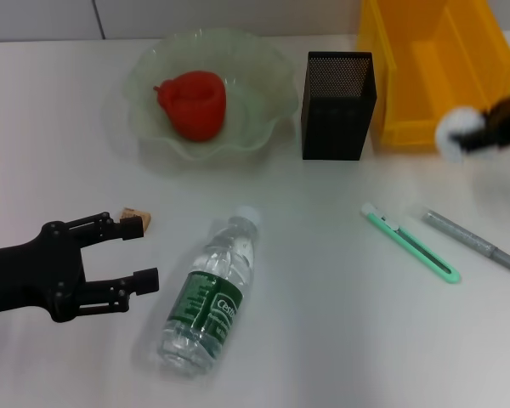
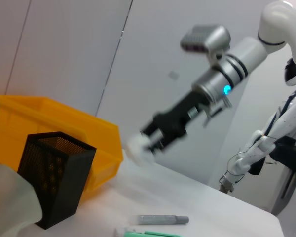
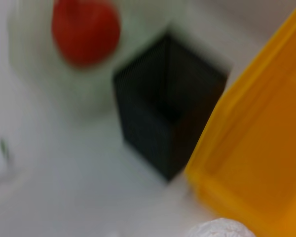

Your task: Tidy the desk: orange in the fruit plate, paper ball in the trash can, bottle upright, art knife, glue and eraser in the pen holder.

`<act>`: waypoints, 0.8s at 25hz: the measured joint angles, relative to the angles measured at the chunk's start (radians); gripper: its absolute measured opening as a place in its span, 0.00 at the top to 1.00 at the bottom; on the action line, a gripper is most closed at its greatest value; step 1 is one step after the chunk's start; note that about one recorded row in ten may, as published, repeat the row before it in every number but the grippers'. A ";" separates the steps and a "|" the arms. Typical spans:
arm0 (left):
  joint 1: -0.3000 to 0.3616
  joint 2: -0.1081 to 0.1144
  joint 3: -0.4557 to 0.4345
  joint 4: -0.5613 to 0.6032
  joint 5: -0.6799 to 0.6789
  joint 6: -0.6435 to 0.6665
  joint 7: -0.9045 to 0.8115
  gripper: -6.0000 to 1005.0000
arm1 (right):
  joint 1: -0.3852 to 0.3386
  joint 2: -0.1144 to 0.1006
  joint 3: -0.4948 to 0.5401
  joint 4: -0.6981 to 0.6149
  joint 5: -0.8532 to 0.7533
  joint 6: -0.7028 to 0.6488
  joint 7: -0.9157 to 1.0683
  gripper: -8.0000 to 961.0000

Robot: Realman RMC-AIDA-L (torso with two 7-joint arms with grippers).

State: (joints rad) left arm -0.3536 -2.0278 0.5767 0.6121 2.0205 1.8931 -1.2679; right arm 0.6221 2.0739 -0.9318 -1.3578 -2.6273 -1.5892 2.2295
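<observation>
The paper ball (image 1: 456,129) is pinched in the right gripper (image 1: 469,134), held in the air at the near front corner of the yellow trash can (image 1: 425,68); it looks to be just short of the bin's opening, though motion blur makes that hard to judge. From the ball, the black mesh pen holder (image 1: 337,106) stands at about nine o'clock, beside the bin. Farther that way the orange (image 1: 194,104) lies in the pale-green fruit plate (image 1: 263,81). At about six o'clock from the ball, the grey glue stick (image 1: 472,240) and the mint-green art knife (image 1: 410,241) lie side by side on the desk (image 1: 323,340). The bottle (image 1: 210,293) lies on its side, cap towards the plate. The left gripper (image 1: 138,252) hovers at its nine o'clock, fingers spread wide, the tan eraser (image 1: 139,216) just beyond its farther fingertip.
</observation>
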 joint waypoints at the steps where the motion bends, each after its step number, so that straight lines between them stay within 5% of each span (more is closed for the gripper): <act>1: -0.001 0.000 0.000 0.002 0.000 0.005 -0.002 0.16 | 0.008 0.000 0.047 -0.040 0.019 0.028 0.000 0.48; 11: -0.004 -0.001 0.000 0.005 0.000 0.000 -0.005 0.16 | 0.099 -0.001 0.064 0.173 0.028 0.337 0.006 0.48; 16: -0.006 0.001 -0.007 0.008 -0.008 0.009 -0.029 0.16 | 0.107 0.001 0.062 0.212 0.031 0.386 0.002 0.47; 20: -0.012 0.005 -0.010 0.009 -0.012 0.011 -0.053 0.16 | 0.095 0.001 0.062 0.203 0.062 0.378 -0.003 0.31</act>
State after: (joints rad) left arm -0.3654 -2.0225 0.5664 0.6213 2.0090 1.9039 -1.3209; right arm 0.7166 2.0749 -0.8698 -1.1552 -2.5652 -1.2111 2.2265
